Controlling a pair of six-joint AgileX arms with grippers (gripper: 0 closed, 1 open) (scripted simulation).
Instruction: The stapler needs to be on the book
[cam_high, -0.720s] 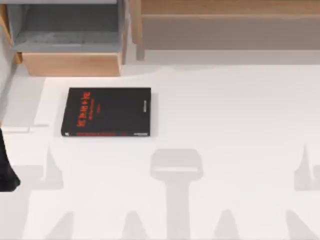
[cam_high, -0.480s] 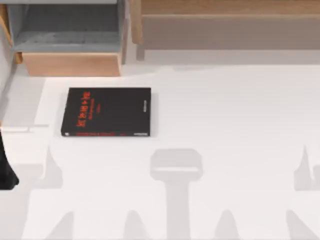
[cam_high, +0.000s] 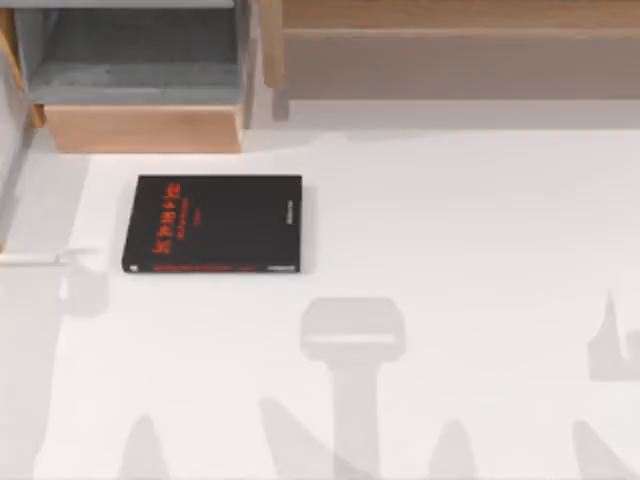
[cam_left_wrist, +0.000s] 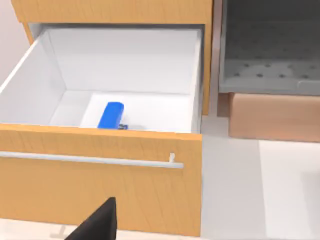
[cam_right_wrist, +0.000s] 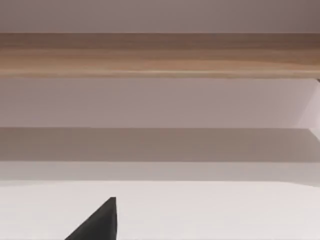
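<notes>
Top view: book (cam_high: 212, 224) flat on the white surface (cam_high: 470, 250), left of centre, nothing on its cover. Left wrist view: blue stapler (cam_left_wrist: 110, 116) lies inside the open wooden drawer (cam_left_wrist: 100, 170); one dark left finger tip (cam_left_wrist: 97, 222) visible, finger state can't tell. Right wrist view: wooden shelf (cam_right_wrist: 160, 54); right fingers can't tell.

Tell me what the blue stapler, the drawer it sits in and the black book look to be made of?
The stapler: likely plastic, judging by its smooth, even bright blue and rounded end. The drawer: wood or wood-look board outside, with a warm grained front, plain white matte walls inside and a thin pale bar handle. The book: probably card or paper with a matte black cover and printed red lettering.
</notes>
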